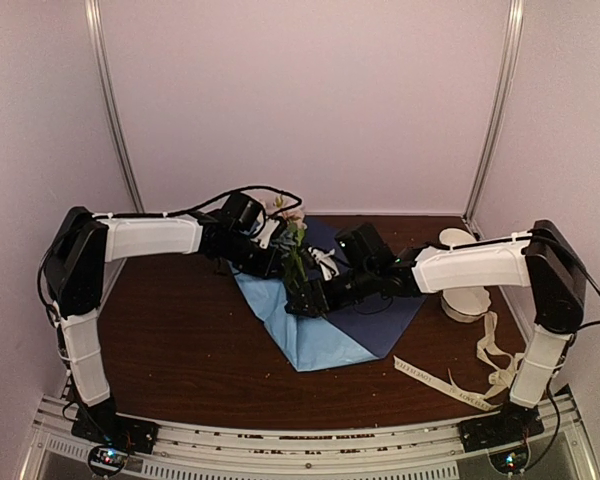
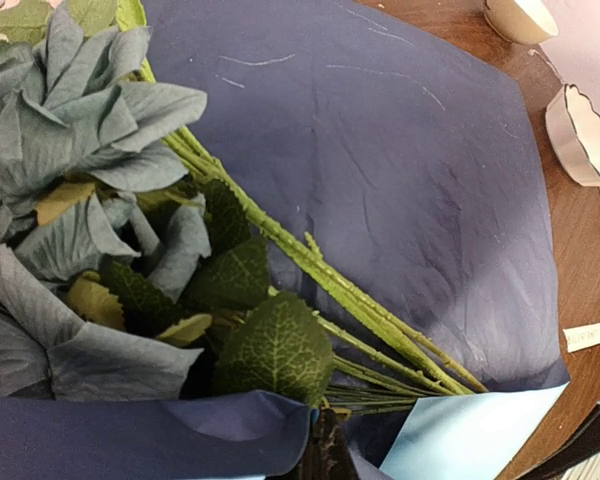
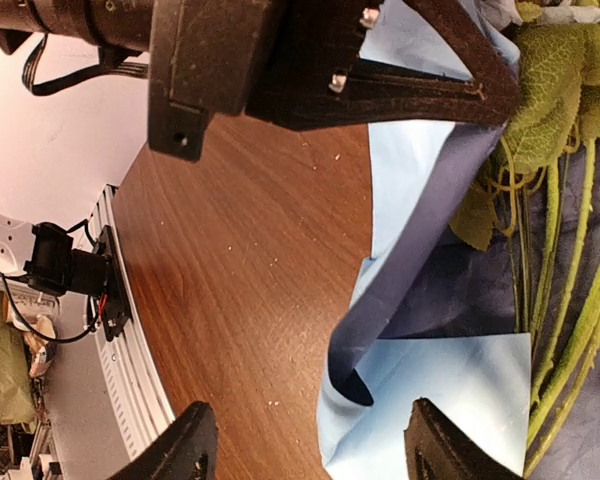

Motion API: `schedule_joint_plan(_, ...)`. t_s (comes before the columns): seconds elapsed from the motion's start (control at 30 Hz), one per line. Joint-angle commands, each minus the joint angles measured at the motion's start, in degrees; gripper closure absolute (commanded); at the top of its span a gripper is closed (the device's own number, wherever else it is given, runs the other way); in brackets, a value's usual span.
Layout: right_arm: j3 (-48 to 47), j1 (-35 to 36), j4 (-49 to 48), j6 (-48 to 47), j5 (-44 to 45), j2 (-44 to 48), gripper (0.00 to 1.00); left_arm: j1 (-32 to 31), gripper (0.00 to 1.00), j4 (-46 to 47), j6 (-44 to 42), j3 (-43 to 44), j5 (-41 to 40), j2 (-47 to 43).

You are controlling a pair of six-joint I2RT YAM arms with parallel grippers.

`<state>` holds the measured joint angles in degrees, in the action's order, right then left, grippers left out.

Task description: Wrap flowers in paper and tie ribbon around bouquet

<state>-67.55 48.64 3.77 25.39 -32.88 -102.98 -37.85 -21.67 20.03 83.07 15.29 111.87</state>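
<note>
Left gripper (image 2: pixel 325 455) pinches shut on the paper (image 2: pixel 380 150) beside the flowers (image 2: pixel 245 275); right gripper (image 3: pixel 315 445) gapes wide over the near paper edge, holding nothing.

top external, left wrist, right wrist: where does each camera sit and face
Top external: above, behind the bases, looking down on the brown wooden table; both arms show.
Left wrist: looks along the green-stemmed artificial flowers; shut left gripper at bottom.
Right wrist: faces the table; open right gripper at bottom.
All share the creased blue paper sheet.
</note>
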Motion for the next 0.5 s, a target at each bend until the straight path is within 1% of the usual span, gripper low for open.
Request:
schedule_joint_plan(0.0, -4.4, 1.3, 2.0, -1.5, 1.7, -2.8, 0.33, 0.0, 1.00, -0.9, -1.9, 2.0, -0.6, 0.6)
schedule_joint_plan(0.1, -6.5, 2.1, 6.2, -2.8, 4.8, -4.9, 0.33, 0.0, 1.00, -0.9, -2.3, 2.1, -0.8, 0.6)
schedule_joint_plan(0.17, -6.9, 2.1, 8.0, -2.8, 7.2, -5.8, 0.35, 0.0, 1.00, -1.1, -2.5, 2.3, -0.8, 0.6)
schedule_joint_plan(0.27, -6.6, 2.1, 8.2, -2.5, 8.9, -6.3, 0.34, -0.1, 1.00, -1.2, -2.8, 2.3, -1.0, 0.5)
schedule_joint_plan(0.33, -7.2, 2.1, 8.1, -2.2, 8.2, -7.2, 0.34, 0.0, 1.00, -1.2, -3.0, 2.4, -1.0, 0.5)
schedule_joint_plan(0.37, -7.6, 2.1, 7.8, -2.2, 7.2, -7.8, 0.36, 0.0, 1.00, -1.2, -3.1, 2.4, -1.0, 0.5)
schedule_joint_plan(0.4, -7.9, 2.2, 7.3, -2.0, 6.1, -8.4, 0.40, 0.0, 1.00, -1.2, -3.3, 2.4, -1.0, 0.5)
schedule_joint_plan(0.43, -8.1, 2.2, 6.6, -1.6, 4.8, -8.9, 0.46, -0.1, 1.00, -1.2, -3.3, 2.4, -1.1, 0.5)
schedule_joint_plan(0.47, -8.2, 2.2, 5.7, -1.2, 3.8, -9.2, 0.55, 0.0, 1.00, -1.2, -3.4, 2.4, -1.2, 0.5)
